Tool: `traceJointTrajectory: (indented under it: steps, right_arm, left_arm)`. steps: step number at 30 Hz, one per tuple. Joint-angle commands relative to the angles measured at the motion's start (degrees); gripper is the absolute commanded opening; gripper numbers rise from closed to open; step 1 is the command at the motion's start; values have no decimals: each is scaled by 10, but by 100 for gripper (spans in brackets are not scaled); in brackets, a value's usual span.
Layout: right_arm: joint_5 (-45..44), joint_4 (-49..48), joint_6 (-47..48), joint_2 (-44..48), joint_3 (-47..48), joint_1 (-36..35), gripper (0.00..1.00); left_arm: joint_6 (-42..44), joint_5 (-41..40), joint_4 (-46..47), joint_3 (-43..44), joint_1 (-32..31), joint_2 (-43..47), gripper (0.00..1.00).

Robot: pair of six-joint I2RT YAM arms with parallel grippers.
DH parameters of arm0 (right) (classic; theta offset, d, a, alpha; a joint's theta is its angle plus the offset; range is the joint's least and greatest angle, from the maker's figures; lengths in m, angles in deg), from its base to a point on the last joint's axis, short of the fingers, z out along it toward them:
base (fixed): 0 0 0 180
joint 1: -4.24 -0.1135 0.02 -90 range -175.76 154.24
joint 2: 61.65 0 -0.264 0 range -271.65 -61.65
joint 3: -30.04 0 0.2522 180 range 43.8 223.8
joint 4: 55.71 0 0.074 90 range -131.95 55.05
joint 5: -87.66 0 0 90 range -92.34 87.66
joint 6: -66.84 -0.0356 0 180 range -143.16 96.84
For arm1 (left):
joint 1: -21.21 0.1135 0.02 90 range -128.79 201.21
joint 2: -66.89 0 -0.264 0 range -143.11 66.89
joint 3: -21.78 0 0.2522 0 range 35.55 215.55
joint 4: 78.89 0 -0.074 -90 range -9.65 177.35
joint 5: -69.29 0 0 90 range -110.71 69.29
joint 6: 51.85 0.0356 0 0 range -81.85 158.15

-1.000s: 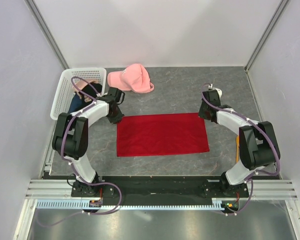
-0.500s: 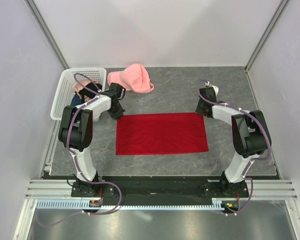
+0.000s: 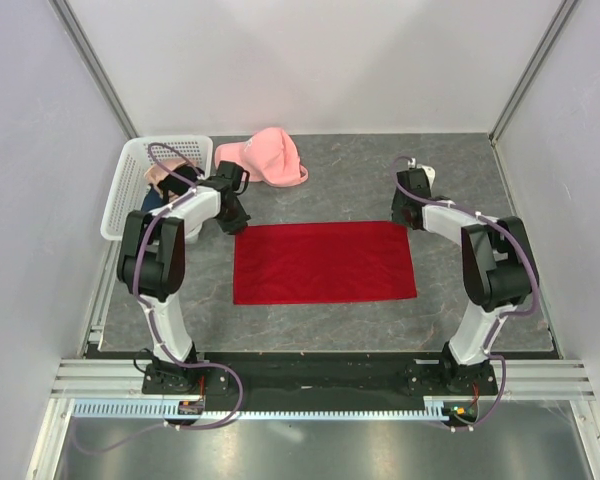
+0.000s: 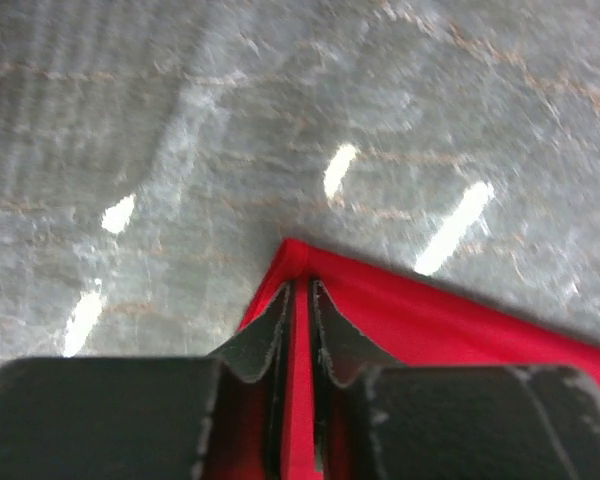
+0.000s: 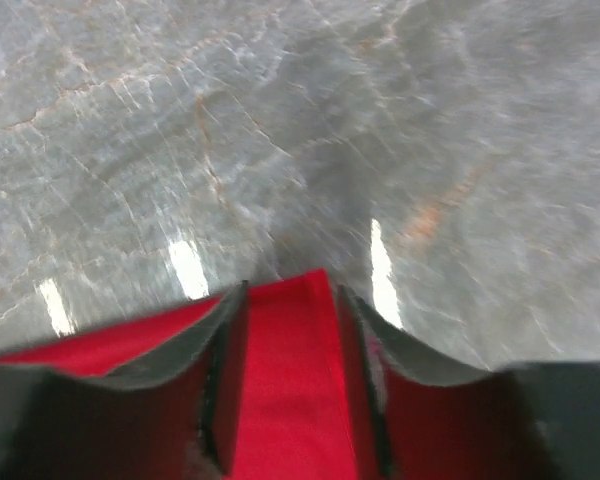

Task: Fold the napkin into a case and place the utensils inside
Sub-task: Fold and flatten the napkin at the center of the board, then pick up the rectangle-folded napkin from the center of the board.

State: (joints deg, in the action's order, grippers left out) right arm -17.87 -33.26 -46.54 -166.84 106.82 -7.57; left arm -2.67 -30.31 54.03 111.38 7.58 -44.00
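The red napkin (image 3: 325,262) lies flat mid-table as a wide rectangle. My left gripper (image 3: 238,222) is at its far left corner. In the left wrist view the jaws (image 4: 298,300) are pressed shut on a thin strip of the red cloth (image 4: 430,320). My right gripper (image 3: 404,215) is at the far right corner. In the right wrist view its jaws (image 5: 290,290) stand apart with the red corner (image 5: 285,380) lying between them. No orange utensils show in any view.
A white basket (image 3: 130,190) with dark garments stands at the far left, by the left arm. A pink cap (image 3: 265,158) lies behind the napkin. A small white part of the arm sits just behind the right gripper. Walls enclose the table.
Both grippers have moved toward the far side of the table. The napkin's far edge has shifted a little that way with them.
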Motion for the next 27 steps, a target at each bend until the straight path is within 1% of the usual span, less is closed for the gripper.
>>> traceJointTrajectory:
  steps: [1,5,7,8,9,13,14,16,20,27]
  right_arm:
    - [-27,89,5,87,7,2,57]
    - [8,115,18,146,-47,2,72]
    - [16,115,32,160,-79,2,76]
    - [36,112,39,167,-88,3,79]
    - [44,111,44,167,-95,3,79]
    - [74,99,66,161,-120,3,80]
    - [83,96,68,156,-123,2,80]
    - [98,83,67,148,-132,2,80]
    - [115,80,67,136,-138,2,80]
    - [117,75,54,137,-160,0,74]
  left_arm:
    - [27,45,-4,-17,-7,88,18]
    - [35,94,15,-60,-38,155,25]
    - [42,118,42,-79,-49,177,29]
    - [45,143,52,-96,-60,185,31]
    - [47,155,68,-103,-65,198,31]
    - [54,210,90,-112,-97,205,34]
    - [55,217,93,-112,-117,206,35]
    - [55,223,105,-113,-141,205,37]
    - [52,238,116,-111,-169,189,39]
    - [50,245,132,-107,-192,176,45]
